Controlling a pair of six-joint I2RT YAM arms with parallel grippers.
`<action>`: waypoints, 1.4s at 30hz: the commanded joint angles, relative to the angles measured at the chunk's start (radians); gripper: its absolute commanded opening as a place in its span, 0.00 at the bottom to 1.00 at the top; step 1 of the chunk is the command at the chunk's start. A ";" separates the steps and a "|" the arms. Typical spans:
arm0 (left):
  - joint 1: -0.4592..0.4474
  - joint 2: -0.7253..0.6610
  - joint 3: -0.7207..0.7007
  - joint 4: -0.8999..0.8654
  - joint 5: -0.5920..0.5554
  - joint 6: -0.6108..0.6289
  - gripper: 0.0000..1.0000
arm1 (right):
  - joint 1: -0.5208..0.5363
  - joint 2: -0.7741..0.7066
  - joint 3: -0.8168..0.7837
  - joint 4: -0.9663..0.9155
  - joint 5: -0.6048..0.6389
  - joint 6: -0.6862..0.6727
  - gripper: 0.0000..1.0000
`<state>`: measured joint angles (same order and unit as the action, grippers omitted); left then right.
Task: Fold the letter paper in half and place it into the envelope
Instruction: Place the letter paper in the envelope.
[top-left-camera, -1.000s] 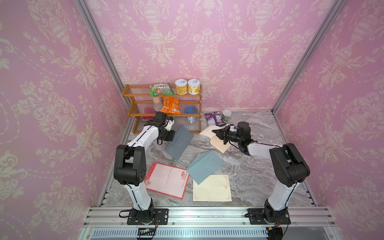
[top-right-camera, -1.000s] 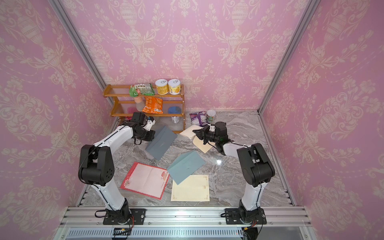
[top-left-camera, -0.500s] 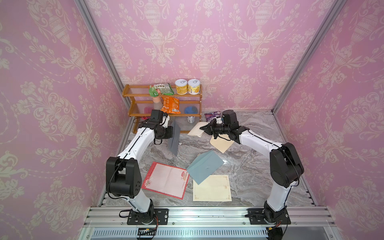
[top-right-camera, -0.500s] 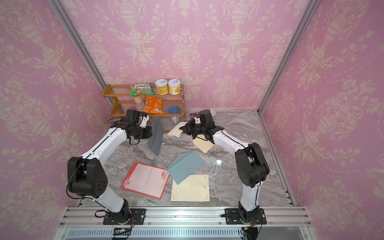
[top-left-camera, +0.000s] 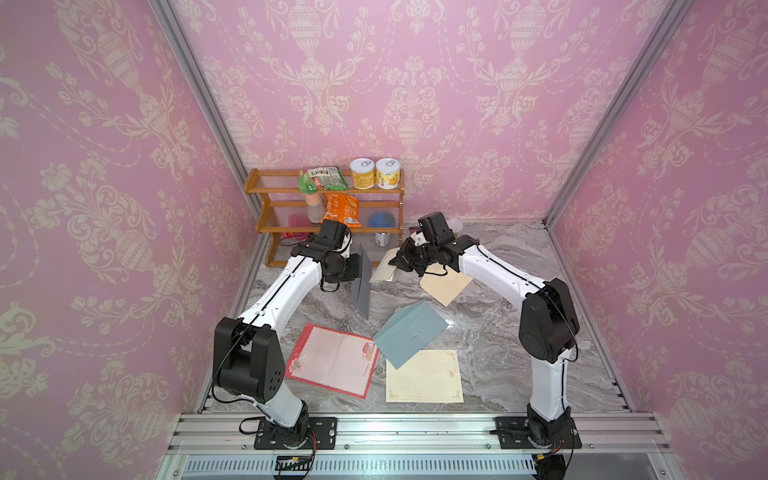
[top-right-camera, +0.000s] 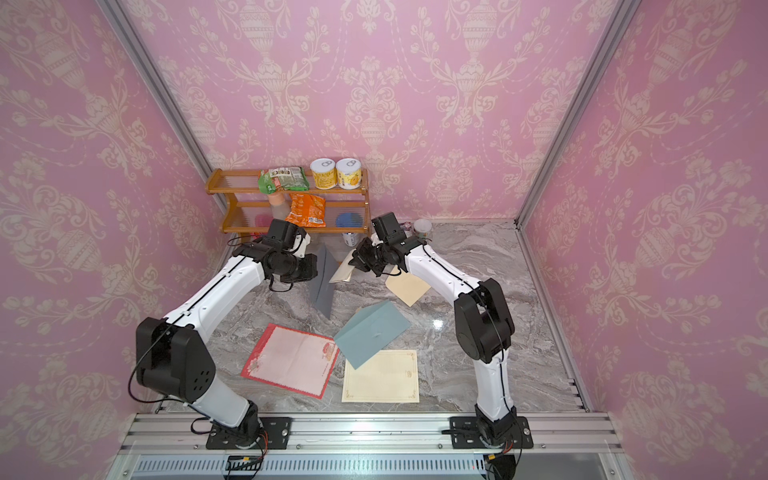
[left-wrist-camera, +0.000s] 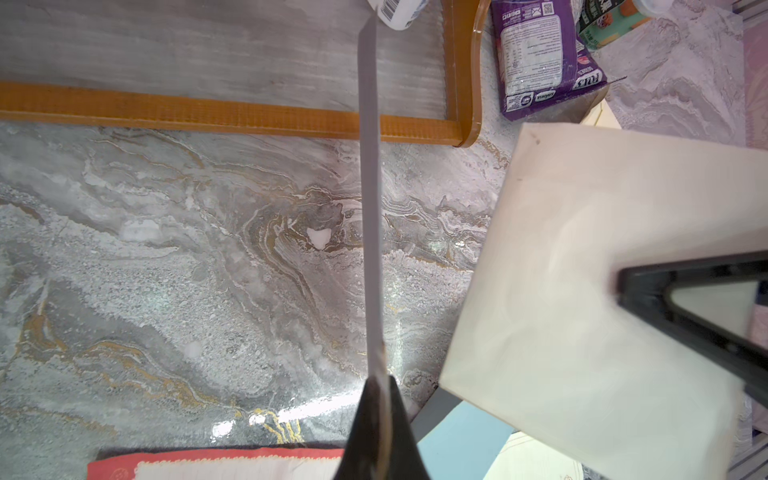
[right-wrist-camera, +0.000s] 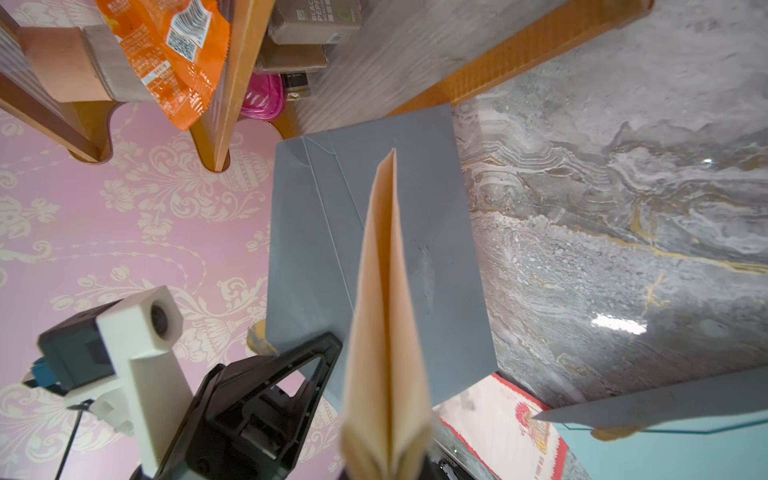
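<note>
Low in the centre of both top views, a gold-bordered cream sheet (top-left-camera: 424, 378) and a red-bordered sheet (top-left-camera: 332, 359) lie flat on the table (top-left-camera: 498, 332), a blue envelope (top-left-camera: 409, 334) overlapping the cream one. Mid-frame, the left tool (top-left-camera: 355, 266) is clamped on a grey envelope (top-left-camera: 362, 286) hanging on edge; the left wrist view shows only its thin edge. Just beside it, the right tool (top-left-camera: 395, 262) pinches the folded letter paper (top-left-camera: 384, 272), whose two leaves, and the envelope's flap seams behind, appear only in the right wrist view. A wooden shelf (top-left-camera: 270, 190) stands farthest back.
</note>
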<state>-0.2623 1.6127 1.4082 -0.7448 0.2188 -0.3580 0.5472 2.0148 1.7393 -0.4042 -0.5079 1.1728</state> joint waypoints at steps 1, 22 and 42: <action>-0.032 0.023 0.056 -0.039 -0.033 -0.029 0.00 | 0.014 0.025 0.063 -0.053 0.017 -0.048 0.00; -0.092 0.175 0.262 -0.076 -0.027 -0.018 0.00 | 0.010 0.081 0.222 -0.185 -0.001 -0.122 0.00; -0.097 0.201 0.278 0.007 0.171 -0.082 0.00 | 0.004 0.212 0.366 -0.184 0.003 -0.115 0.00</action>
<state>-0.3511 1.7954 1.6619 -0.7528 0.3168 -0.4118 0.5541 2.2097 2.0686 -0.5930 -0.5037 1.0725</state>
